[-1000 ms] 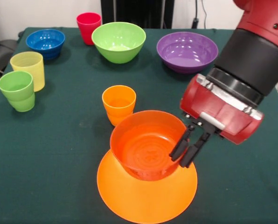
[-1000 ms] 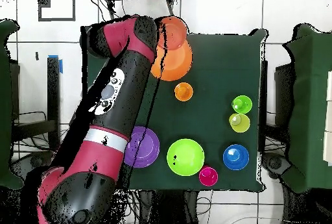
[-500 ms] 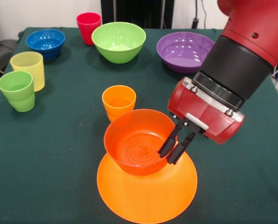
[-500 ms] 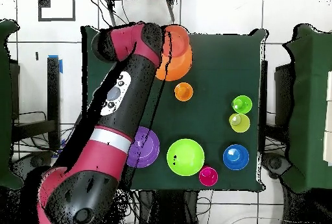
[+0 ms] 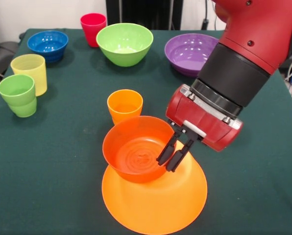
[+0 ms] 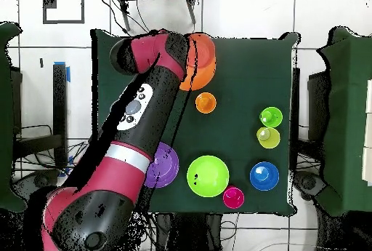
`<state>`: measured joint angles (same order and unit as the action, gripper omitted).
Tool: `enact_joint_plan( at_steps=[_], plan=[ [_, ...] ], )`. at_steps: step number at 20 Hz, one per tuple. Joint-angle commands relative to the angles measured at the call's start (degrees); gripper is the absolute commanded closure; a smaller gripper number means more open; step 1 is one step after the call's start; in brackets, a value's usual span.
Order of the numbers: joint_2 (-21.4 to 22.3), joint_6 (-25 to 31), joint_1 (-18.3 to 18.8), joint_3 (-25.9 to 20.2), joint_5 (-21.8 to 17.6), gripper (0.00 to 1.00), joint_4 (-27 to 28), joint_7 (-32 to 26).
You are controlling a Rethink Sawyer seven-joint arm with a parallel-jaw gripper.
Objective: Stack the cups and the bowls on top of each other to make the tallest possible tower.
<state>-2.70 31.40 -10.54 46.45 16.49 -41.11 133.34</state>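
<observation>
One end effector [image 5: 168,156] clamps red-orange bowl [image 5: 133,152] rim — above large orange bowl [image 5: 156,198]

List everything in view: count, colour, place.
Large bowl: 1, orange, upside down on the table at the front view's bottom centre.
Red-orange bowl: 1, over the large bowl, gripped at its right rim.
Orange cup: 1, just behind that bowl.
Green bowl: 1, far centre.
Purple bowl: 1, far right.
Blue bowl: 1, far left.
Red cup: 1, far side, between blue and green bowls.
Pale yellow cup: 1, left.
Green cup: 1, left edge.
Table: 1, dark green.
Gripper: 1, black fingers, closed on the red-orange bowl's rim.
</observation>
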Motion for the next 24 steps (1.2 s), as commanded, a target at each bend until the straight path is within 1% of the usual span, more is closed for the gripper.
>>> enact_joint_plan(
  at_steps=[1,12,18,24],
  plan=[
    [0.7,-1.3,-0.4,-7.1,-3.9,1.0,-4.0,0.0],
    [0.6,-1.4,-2.2,-6.6,-3.2,1.0,-6.2,2.7],
    [-0.1,-1.3,-3.2,-6.2,-2.4,1.0,-6.3,4.4],
    [-0.5,-1.6,-3.3,-6.2,-2.2,1.0,-6.2,4.8]
  ],
)
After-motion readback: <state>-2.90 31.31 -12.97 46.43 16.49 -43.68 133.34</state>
